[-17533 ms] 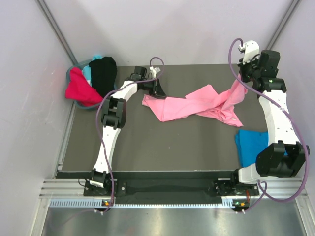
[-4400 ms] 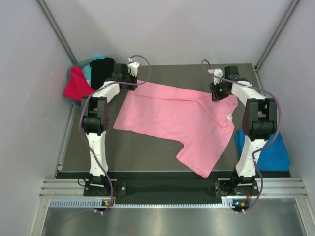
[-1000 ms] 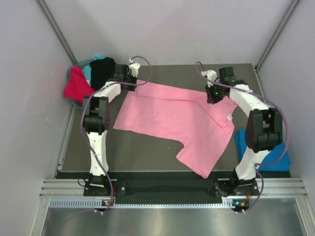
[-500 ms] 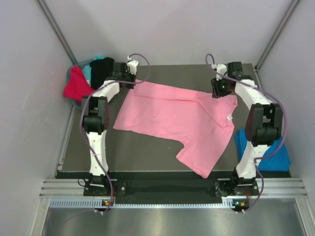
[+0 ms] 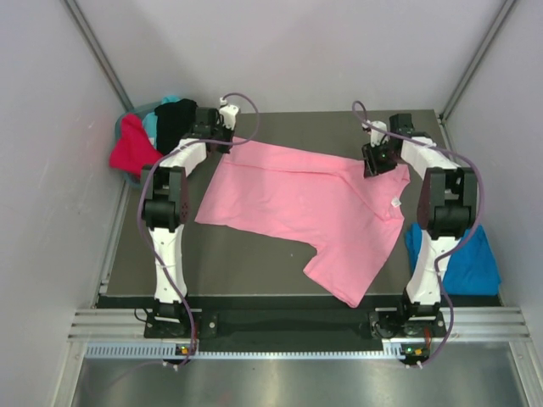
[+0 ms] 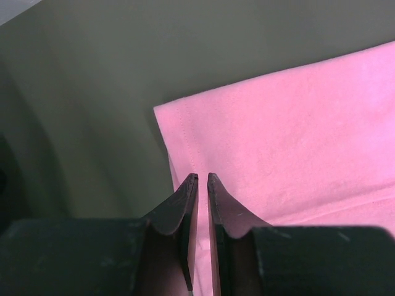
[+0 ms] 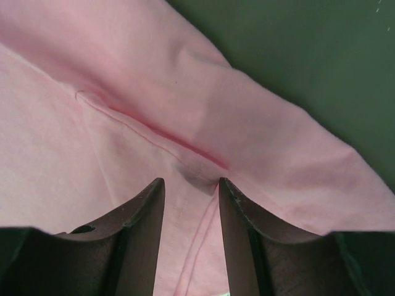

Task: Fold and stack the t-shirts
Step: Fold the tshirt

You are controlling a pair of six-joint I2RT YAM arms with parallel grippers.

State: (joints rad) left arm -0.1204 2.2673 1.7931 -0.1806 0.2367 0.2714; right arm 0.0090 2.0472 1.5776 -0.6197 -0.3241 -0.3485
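The left fingers (image 6: 179, 203) stand narrow, with only a thin slit between them, at a hem corner of the pink t-shirt (image 5: 305, 199); I cannot tell whether any cloth is caught there. The right fingers (image 7: 139, 216) are part open and empty over a crease near its far right shoulder. The shirt lies on the table (image 5: 237, 263) with its far side folded over in a long strip, so folding is under way. Next comes gripping the folded-over layer with the right fingers to adjust this fold; the blue t-shirt (image 5: 471, 263) lies at the right.
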